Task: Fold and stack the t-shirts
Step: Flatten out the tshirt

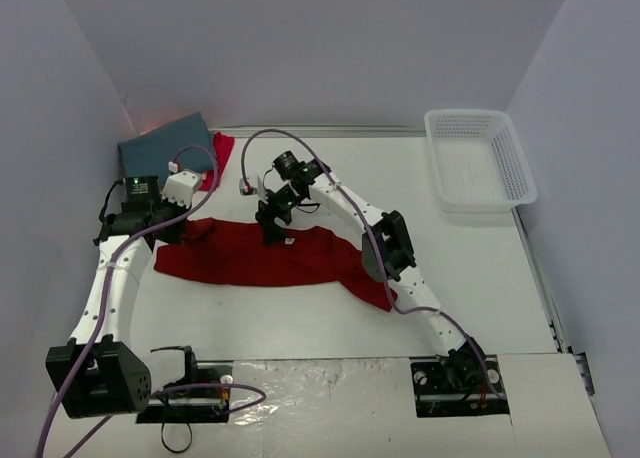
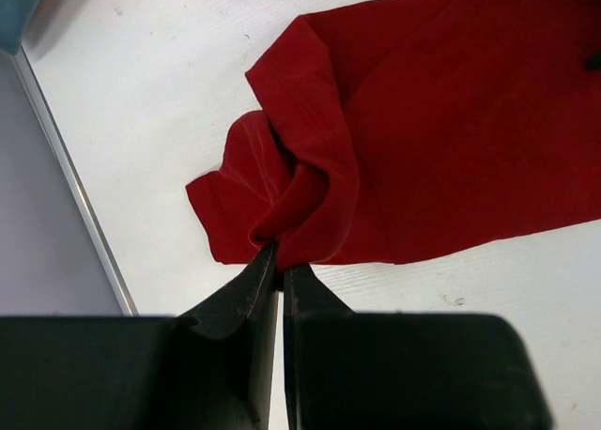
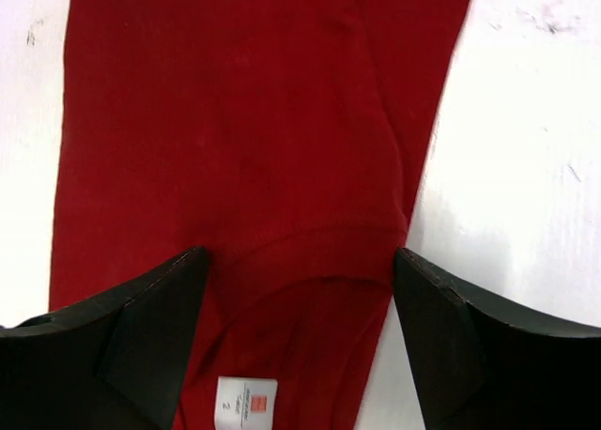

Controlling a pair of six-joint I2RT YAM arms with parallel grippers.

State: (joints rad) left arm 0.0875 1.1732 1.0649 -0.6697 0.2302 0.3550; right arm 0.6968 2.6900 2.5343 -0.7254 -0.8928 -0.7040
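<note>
Deep red t-shirt [image 1: 250, 263] part-hidden by arms | left gripper [image 2: 280, 259] pinching edge | right gripper [image 3: 300, 256] wide over collar

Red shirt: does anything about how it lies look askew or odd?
Yes. The red shirt lies in a long folded strip, but its left end is bunched into a crumpled wad, pinched by the shut left gripper. Its right end trails off at a slant. The right gripper hangs open over the collar.

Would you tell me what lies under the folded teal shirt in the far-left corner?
A strip of brighter red shirt shows at the right edge of the teal shirt, apparently beneath it; the rest is covered, so its fold cannot be seen.
</note>
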